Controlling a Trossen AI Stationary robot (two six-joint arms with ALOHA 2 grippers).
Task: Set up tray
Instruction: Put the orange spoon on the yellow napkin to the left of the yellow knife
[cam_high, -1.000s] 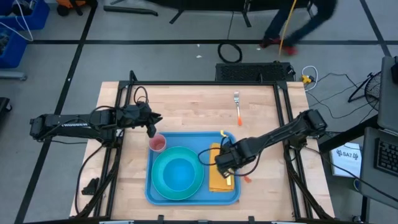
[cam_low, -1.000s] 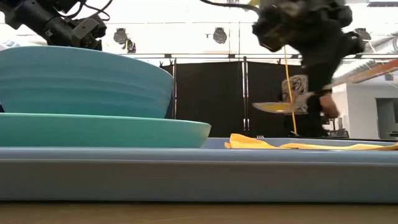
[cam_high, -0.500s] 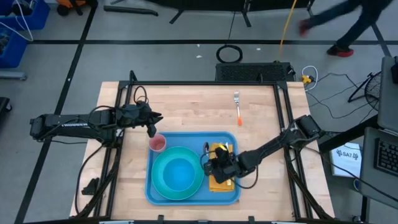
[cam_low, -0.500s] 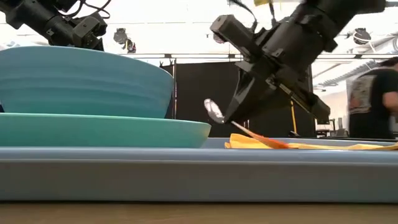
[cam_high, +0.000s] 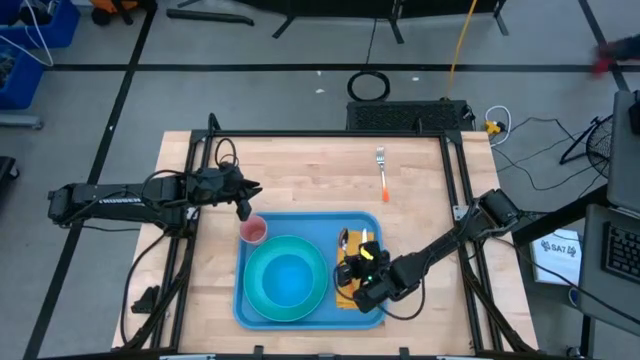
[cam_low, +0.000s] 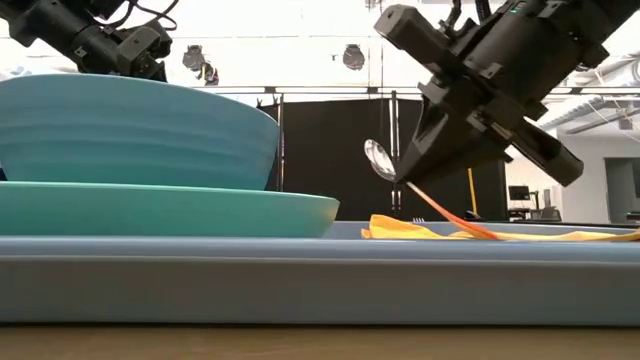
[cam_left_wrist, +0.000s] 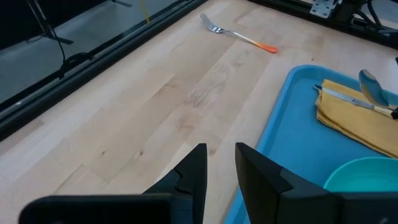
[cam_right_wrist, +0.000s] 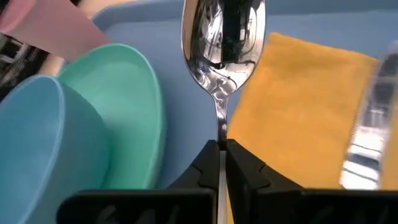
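While the right gripper (cam_right_wrist: 221, 155) clamped the spoon (cam_right_wrist: 221, 43) by its handle, the napkin (cam_right_wrist: 298, 106) on the tray (cam_high: 300, 222) lay directly underneath.

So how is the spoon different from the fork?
The shiny metal spoon with an orange handle is pinched in the right hand and tilted up over the yellow-orange folded napkin on the large blue plastic tray. The metal fork with an orange handle lies flat on the bare wooden table, untouched, outside the tray. The spoon ends in a round bowl, the fork in prongs. Both have orange handles and silver heads.
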